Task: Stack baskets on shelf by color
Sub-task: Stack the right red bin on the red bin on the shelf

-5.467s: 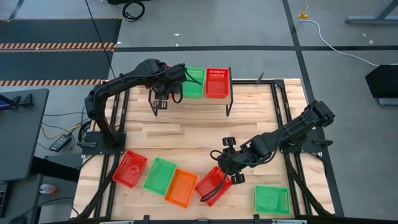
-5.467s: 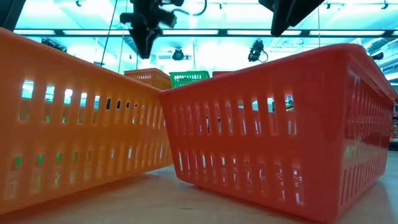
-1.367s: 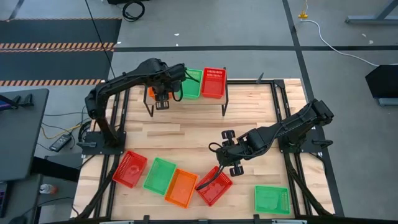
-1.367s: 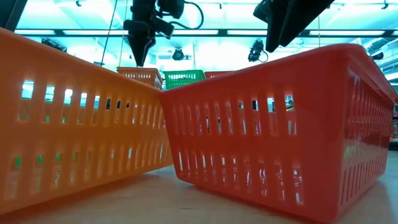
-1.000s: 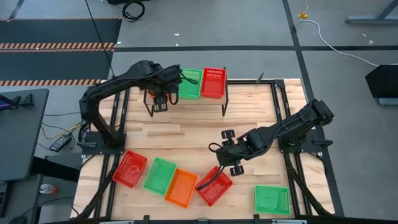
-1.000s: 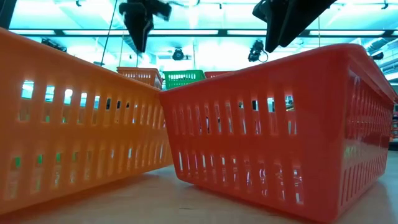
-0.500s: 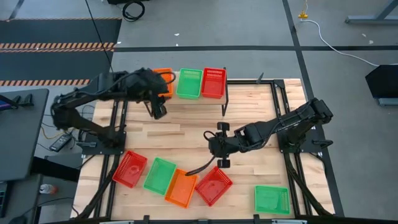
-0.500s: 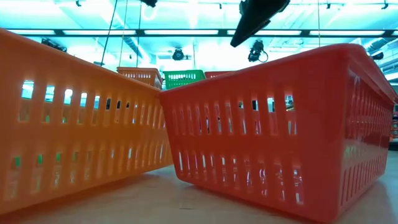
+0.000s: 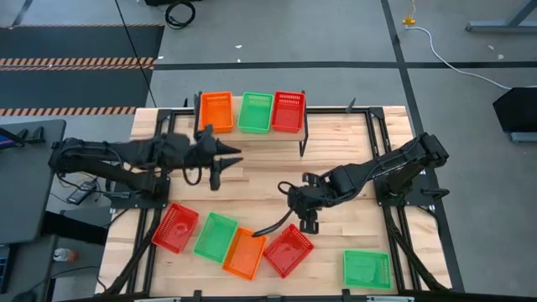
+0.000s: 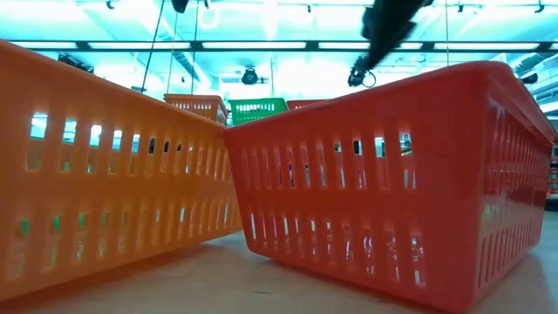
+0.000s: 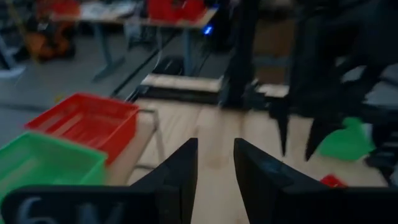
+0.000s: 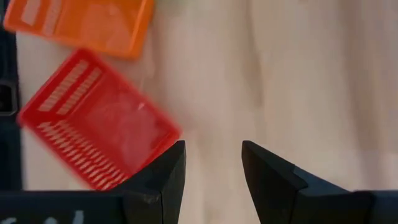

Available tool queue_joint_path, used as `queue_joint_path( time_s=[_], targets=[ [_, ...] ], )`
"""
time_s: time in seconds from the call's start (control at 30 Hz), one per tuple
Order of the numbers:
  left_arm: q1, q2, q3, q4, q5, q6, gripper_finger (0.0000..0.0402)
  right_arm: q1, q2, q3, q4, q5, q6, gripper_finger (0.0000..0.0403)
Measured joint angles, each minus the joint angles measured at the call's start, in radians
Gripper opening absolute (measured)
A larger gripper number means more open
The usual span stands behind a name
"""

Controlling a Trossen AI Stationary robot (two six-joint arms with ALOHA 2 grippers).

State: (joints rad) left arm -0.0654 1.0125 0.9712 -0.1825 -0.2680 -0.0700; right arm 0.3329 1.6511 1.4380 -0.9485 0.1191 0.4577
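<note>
Near edge of table [image 9: 260, 180]: five baskets loose on the wood. Lone green basket [image 9: 367, 269] sits at the near right corner, well apart from the rest. Other four make a row, L to R: red basket [image 9: 174, 227], green one [image 9: 216, 236], orange one [image 9: 244, 253], then another red [image 9: 289, 250], all skewed, neighbours touching or just beside each other. Low view is filled by the orange basket [image 10: 105, 174] and red basket [image 10: 392, 192] up close, walls nearly meeting.

Mid table: right gripper [image 9: 307, 225] hangs just past the row's right-hand red basket, above bare wood, not touching it. Right wrist view shows its fingers [image 12: 163, 180] spread w/ a clear gap, nothing between them; a red basket [image 12: 93, 134] and an orange basket [image 12: 87, 22] lie ahead on the tabletop.

Left gripper [image 9: 215, 178] is over the left-centre of the table, between the loose row and the shelf, arm stretched in from the left side. Left wrist view: fingers [image 11: 180, 174] parted w/ a narrow gap, empty, pointing across the table; right arm's dark bulk farther off.

Far edge: shelf [image 9: 252, 126] on thin black legs carries three baskets side by side, L to R orange [image 9: 216, 111], green [image 9: 255, 111], red [image 9: 289, 111]. How many are stacked in each spot, can't tell.
</note>
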Motion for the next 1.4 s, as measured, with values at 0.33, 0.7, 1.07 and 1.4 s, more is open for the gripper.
queue_joint_path(
  time_s=[0.33, 0.7, 1.07, 1.4],
  targets=[
    [-0.105, -0.026, -0.201, 0.318, -0.072, 0.055, 0.011, 0.097, 0.105, -0.001, -0.076, -0.134, 0.307, 0.0164],
    [-0.215, -0.036, -0.225, 0.332, -0.078, 0.082, 0.0109, 0.116, 0.288, 0.0, 0.028, -0.13, 0.449, 0.0164],
    [-0.296, -0.047, -0.225, 0.349, -0.079, 0.083, 0.0109, 0.079, 0.394, 0.0, -0.1, -0.116, 0.388, 0.0164],
    [-0.345, -0.047, -0.225, 0.346, -0.106, 0.082, 0.0089, -0.047, 0.318, 0.0, -0.286, 0.162, 0.204, 0.0164]
  ],
)
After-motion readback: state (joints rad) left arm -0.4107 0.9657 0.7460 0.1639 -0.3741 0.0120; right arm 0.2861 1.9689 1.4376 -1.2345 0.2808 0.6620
